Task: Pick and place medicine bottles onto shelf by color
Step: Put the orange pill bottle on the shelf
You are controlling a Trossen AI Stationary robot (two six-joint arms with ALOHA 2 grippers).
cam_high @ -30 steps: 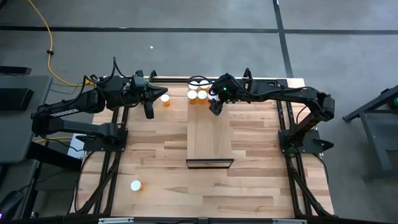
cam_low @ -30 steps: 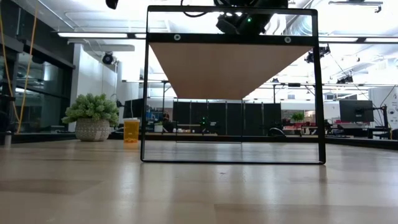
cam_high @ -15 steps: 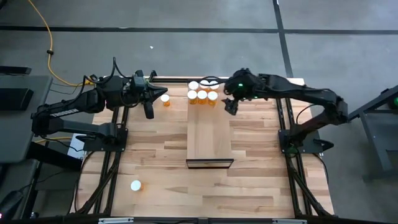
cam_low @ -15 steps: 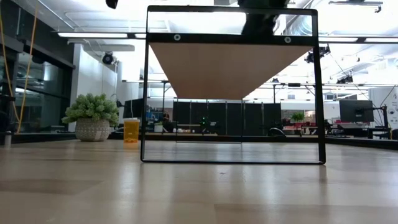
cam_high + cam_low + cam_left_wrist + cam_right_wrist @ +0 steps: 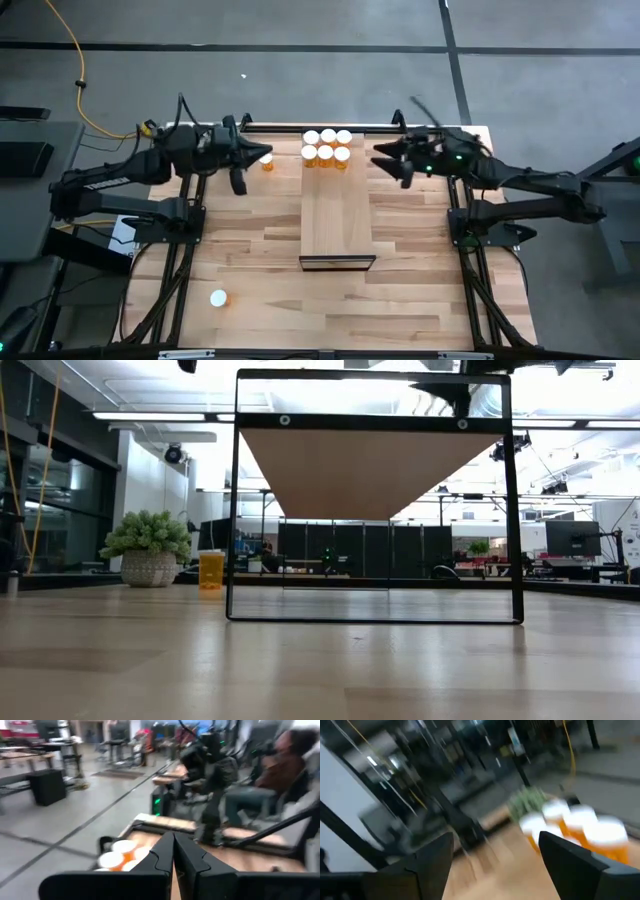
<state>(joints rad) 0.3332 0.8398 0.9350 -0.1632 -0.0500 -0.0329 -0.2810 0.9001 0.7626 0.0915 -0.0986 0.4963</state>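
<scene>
Medicine bottles (image 5: 327, 147): six stand grouped in two rows at the far end of the shelf (image 5: 337, 215). One more bottle (image 5: 266, 161) stands on the table (image 5: 420, 290) left of the shelf, just beside the left gripper (image 5: 240, 180), whose jaws are clenched and empty. Another bottle (image 5: 218, 298) stands well apart near the front left corner. Right gripper (image 5: 388, 163): jaws released, right of the shelf, holding nothing.
</scene>
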